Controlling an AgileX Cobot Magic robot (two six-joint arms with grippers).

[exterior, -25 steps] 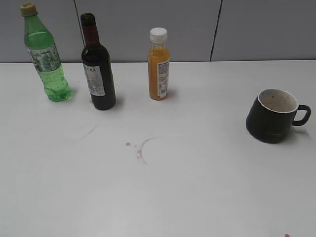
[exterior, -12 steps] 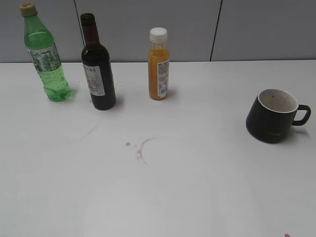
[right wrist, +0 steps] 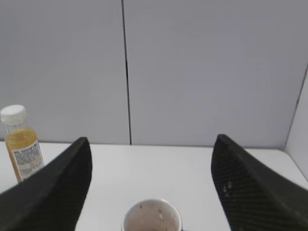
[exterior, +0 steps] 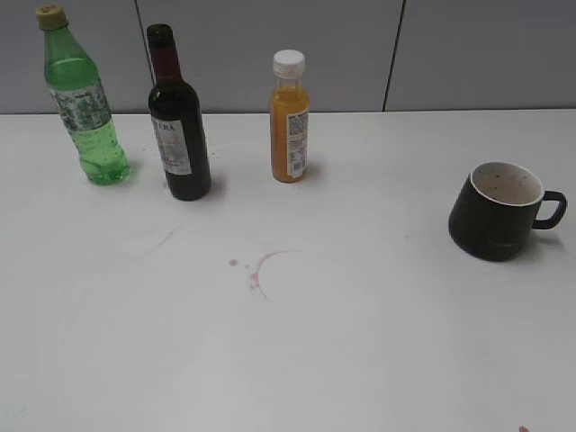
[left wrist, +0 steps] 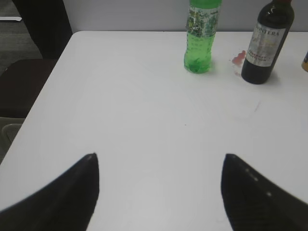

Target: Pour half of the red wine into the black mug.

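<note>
The red wine is in a dark glass bottle (exterior: 177, 126) with a white label, standing upright at the back left of the white table (exterior: 342, 315); the left wrist view shows the bottle (left wrist: 267, 43) far ahead to the right. The black mug (exterior: 499, 211), white inside with brown specks, stands at the right with its handle pointing right. In the right wrist view the mug's rim (right wrist: 152, 219) sits low between the fingers. My left gripper (left wrist: 160, 156) is open over bare table. My right gripper (right wrist: 151, 140) is open, nothing held. Neither arm shows in the exterior view.
A light green plastic bottle (exterior: 83, 99) stands left of the wine bottle, and a small orange juice bottle (exterior: 290, 119) with a white cap to its right. A reddish ring stain (exterior: 265, 270) marks the table's middle. A grey panelled wall (exterior: 360, 45) runs behind.
</note>
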